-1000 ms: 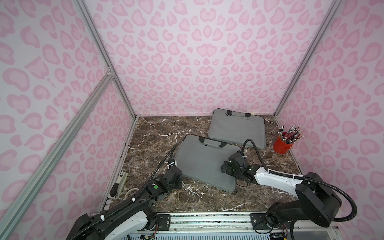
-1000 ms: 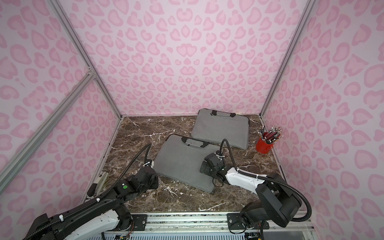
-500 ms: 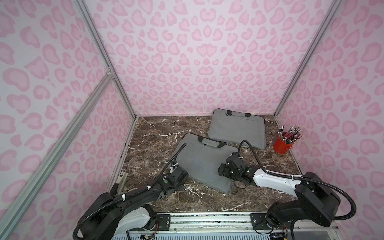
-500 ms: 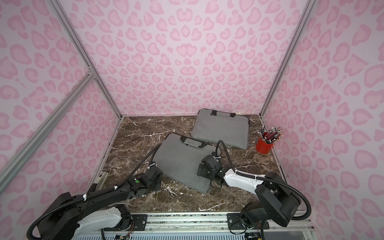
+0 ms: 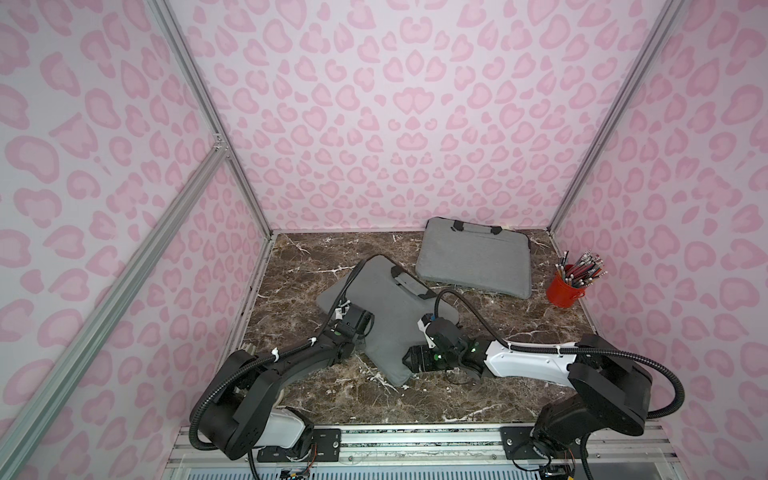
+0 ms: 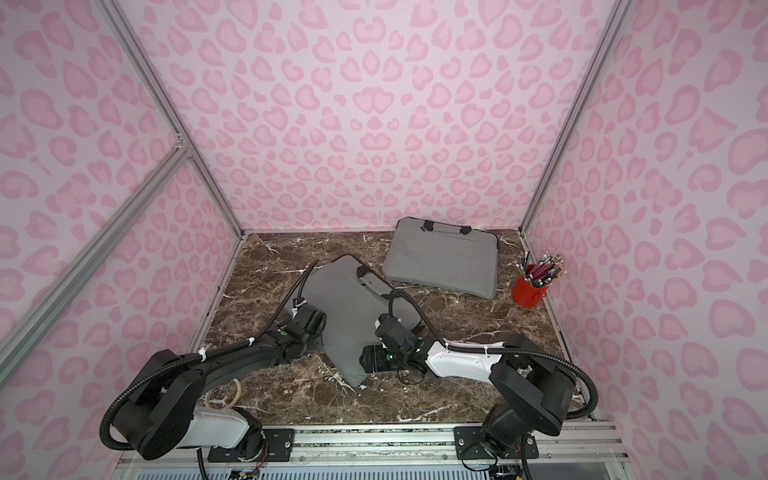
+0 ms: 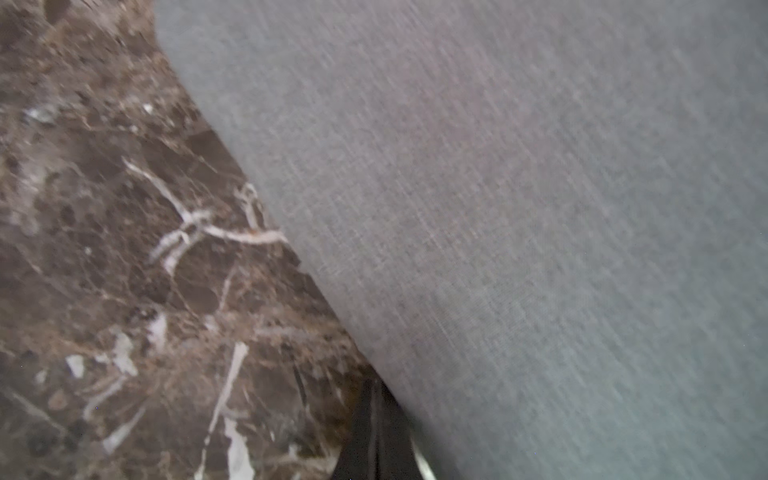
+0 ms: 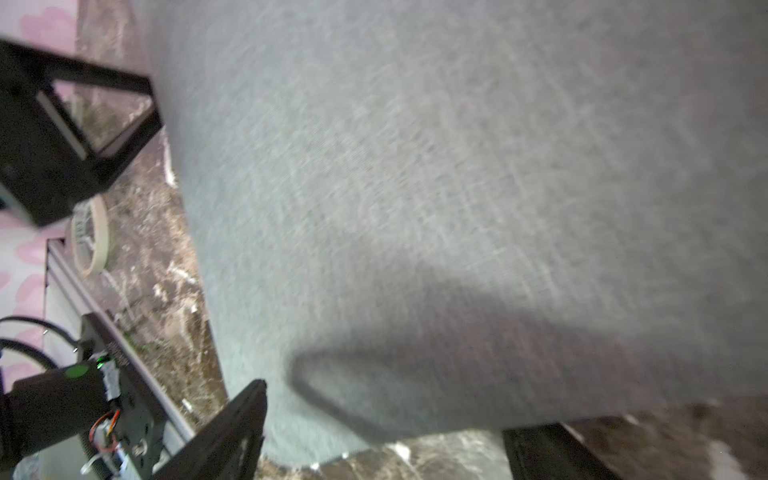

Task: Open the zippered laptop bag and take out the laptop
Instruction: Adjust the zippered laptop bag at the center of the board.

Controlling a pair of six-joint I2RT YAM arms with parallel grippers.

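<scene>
Nearest to us runs the metal rail (image 5: 415, 440) with both arm bases fixed to it; beside the left base a roll of tape (image 8: 104, 237) lies on the marble table (image 5: 353, 399).

A little farther in, the right gripper (image 5: 409, 359) sits low at the near corner of the grey laptop bag (image 5: 386, 307). In the right wrist view its fingers (image 8: 232, 428) stand wide apart with that rounded corner between them; we cannot tell whether either one touches the fabric.

Across the bag, the left gripper (image 5: 363, 336) meets its left edge. In the left wrist view the two black fingers (image 7: 376, 415) are pressed together, their tip running up against the fabric's edge; we cannot tell whether anything is pinched between them.

The bag itself lies on the marble about mid-table, turned askew, with its dark handle (image 5: 409, 284) on the far side. In both top views the near half looks smooth, partly hidden by the two grippers; we cannot make out the zip.

Farther back, a second grey bag (image 5: 473, 262) lies flat with its handle toward the back wall, apart from the first. To the right, close to the side wall, stands a red cup (image 5: 563, 293) full of pencils. Behind everything rise the pink spotted walls (image 5: 395, 124).
</scene>
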